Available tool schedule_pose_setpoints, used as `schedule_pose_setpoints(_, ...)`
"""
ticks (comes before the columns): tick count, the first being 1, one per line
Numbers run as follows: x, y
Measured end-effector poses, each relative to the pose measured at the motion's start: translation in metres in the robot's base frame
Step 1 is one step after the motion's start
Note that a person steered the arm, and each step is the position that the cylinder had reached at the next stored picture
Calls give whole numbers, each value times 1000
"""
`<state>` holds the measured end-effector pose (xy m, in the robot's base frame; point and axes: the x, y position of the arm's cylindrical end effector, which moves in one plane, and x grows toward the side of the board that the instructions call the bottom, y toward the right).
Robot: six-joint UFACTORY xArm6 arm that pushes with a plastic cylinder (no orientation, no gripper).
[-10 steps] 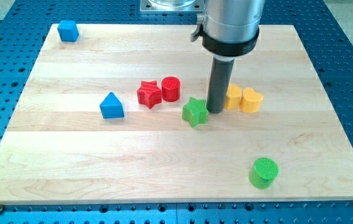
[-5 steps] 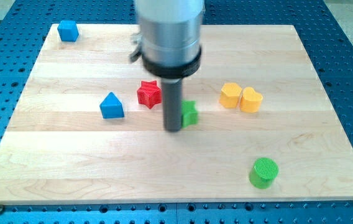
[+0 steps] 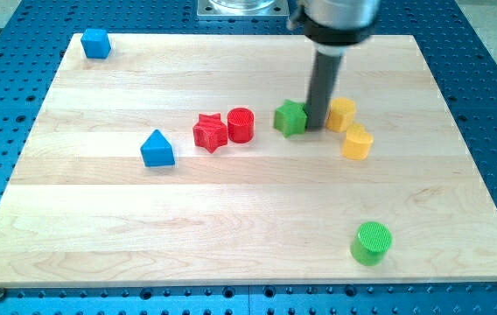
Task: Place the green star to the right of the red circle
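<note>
My tip (image 3: pixel 316 128) stands on the wooden table (image 3: pixel 231 227) a little above and right of the frame's centre, pressed between the green star (image 3: pixel 291 117) on its left and a yellow block (image 3: pixel 340 114) on its right, touching or nearly touching both. The arm carries no pincer, only this dark rod, so nothing is held. The green star sits right of the red circle (image 3: pixel 241 125), a small gap apart and slightly higher. The red star (image 3: pixel 210 132) touches the red circle's left side. A second yellow block (image 3: pixel 357 142) lies just below the first. A blue triangular block (image 3: pixel 157 149) is left of centre, a blue block (image 3: pixel 96 43) upper left, and a green cylinder (image 3: pixel 371 242) lower right.
</note>
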<state>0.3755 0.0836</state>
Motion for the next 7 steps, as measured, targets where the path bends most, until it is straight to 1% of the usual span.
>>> schedule_pose_setpoints(1, -4, -8)
schedule_pose_setpoints(2, 23, -10)
schedule_pose_setpoints(3, 17, -31)
schedule_pose_setpoints(4, -2, -37)
schedule_pose_setpoints(6, 75, -42)
schedule_pose_setpoints(7, 93, -54)
